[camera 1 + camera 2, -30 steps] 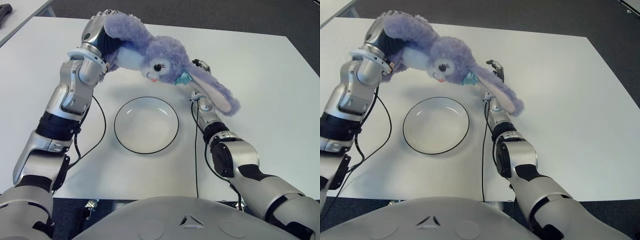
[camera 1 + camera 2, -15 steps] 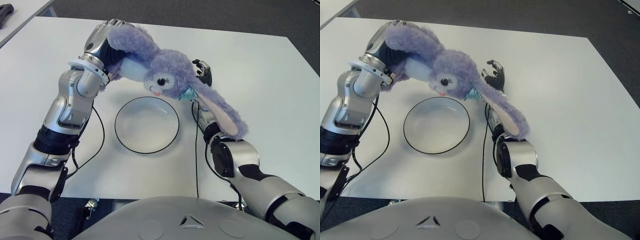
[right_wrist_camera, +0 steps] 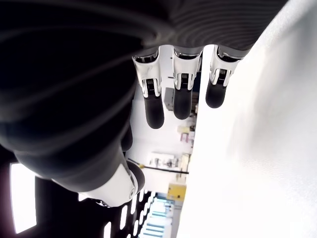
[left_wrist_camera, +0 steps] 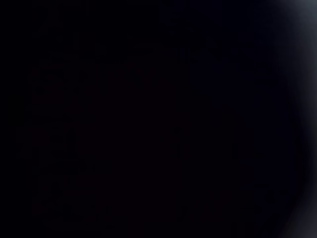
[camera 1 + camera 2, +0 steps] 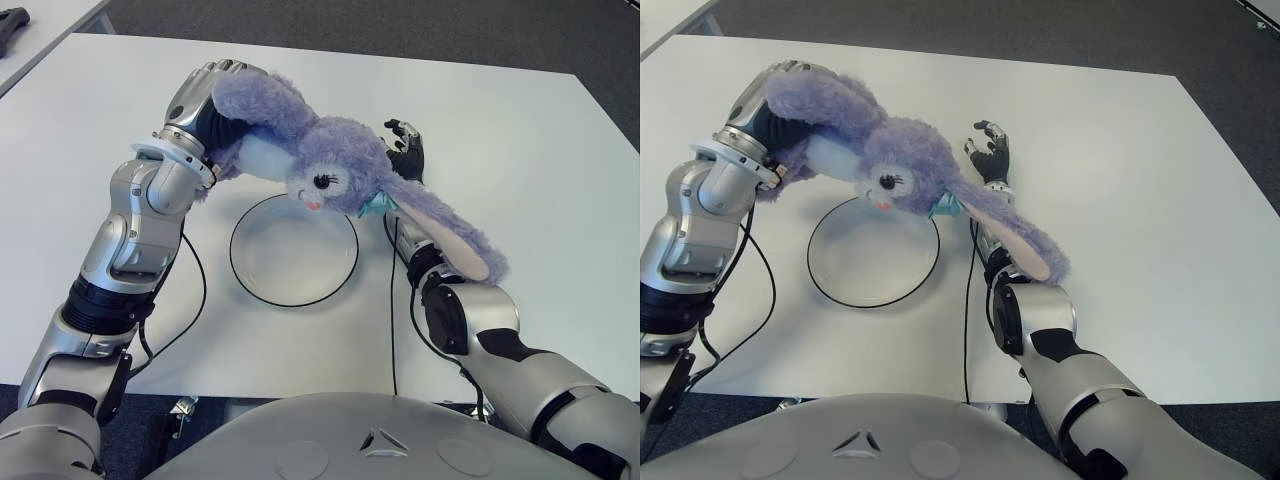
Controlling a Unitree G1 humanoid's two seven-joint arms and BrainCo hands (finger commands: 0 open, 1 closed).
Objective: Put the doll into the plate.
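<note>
White table [image 5: 520,140], round plate [image 5: 294,250], fluffy doll [image 5: 330,175].

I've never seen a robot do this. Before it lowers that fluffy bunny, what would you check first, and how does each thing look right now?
1. Doll held: ok. The left hand grips the purple doll by its body; the left wrist view is dark, so the grip itself is hidden.
2. Doll over plate: not ok. Its head hangs above the far rim of the plate, while its body sits back beyond the rim.
3. Plate free: ok. Nothing lies in it.
4. Long ear: not ok. It drapes across the right forearm, outside the plate.
5. Right hand: ok. It holds nothing, fingers relaxed, beyond the plate's right side.
6. Cables beside the plate: cannot tell whether they would snag.
</note>
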